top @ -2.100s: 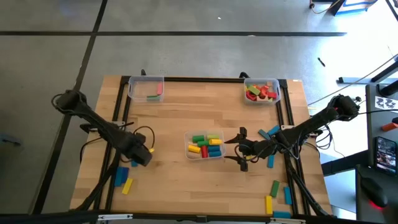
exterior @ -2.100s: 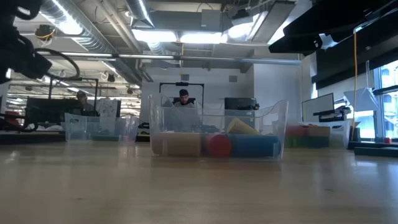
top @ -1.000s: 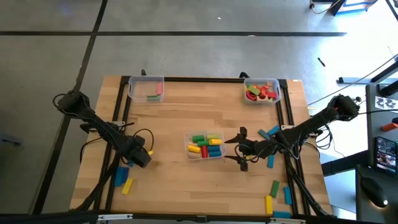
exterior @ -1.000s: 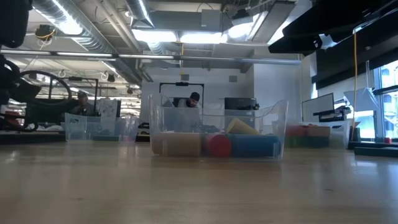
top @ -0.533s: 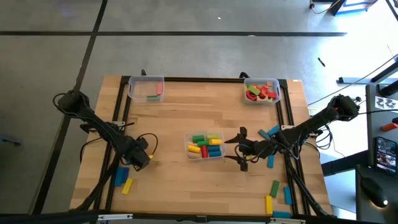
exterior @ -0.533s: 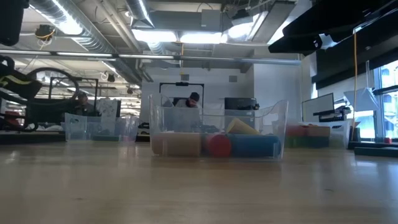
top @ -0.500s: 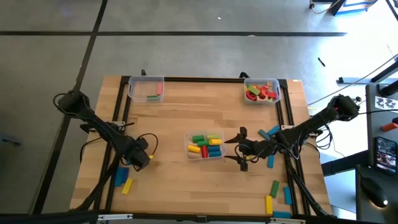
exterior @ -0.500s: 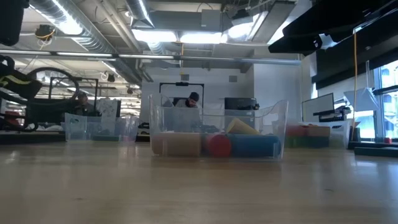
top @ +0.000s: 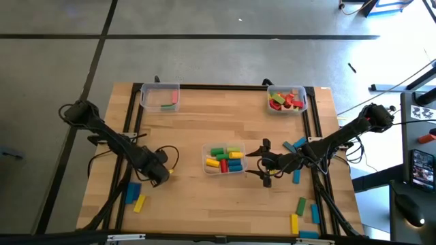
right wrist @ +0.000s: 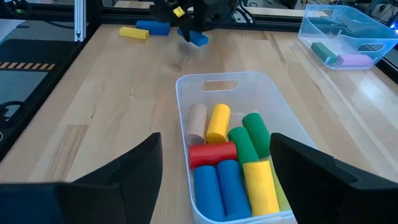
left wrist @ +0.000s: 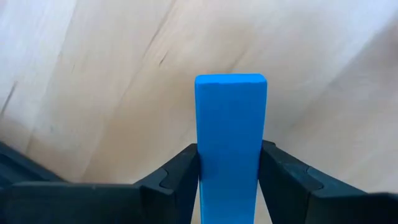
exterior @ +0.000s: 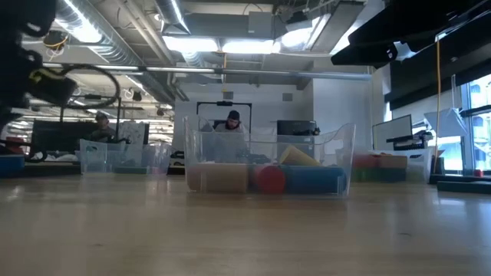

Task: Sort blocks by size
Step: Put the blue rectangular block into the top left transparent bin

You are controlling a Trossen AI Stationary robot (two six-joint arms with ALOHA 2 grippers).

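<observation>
My left gripper [top: 158, 172] hangs over the table's left half, pointing down, shut on a blue block [left wrist: 230, 143]. The right wrist view shows that block [right wrist: 199, 38] under the gripper, above the wood. My right gripper [top: 264, 166] stands open just right of the clear middle bin [top: 206, 160], which holds short red, yellow, green and blue blocks [right wrist: 230, 158]. Loose blocks lie flat on the table: a blue one [top: 133, 192] and a yellow one [top: 139, 203] near left, several others at the right [top: 300, 204]. My left gripper pinches the blue block between its two fingers [left wrist: 183, 174], one on each long side [left wrist: 200, 155]. The fingers come from above and lie across the block. The block's free end [left wrist: 230, 84] sticks out past them, and the block hangs clear of the table.
Two more clear bins stand at the far edge: one far left [top: 160, 95] with a few blocks, one far right [top: 287, 99] with red and green pieces. Black rails [top: 133, 116] run along the table's sides. Bare wood lies between my left gripper and the middle bin.
My left gripper has come down slightly and shifted a little toward the table's right, and its wrist has rolled.
</observation>
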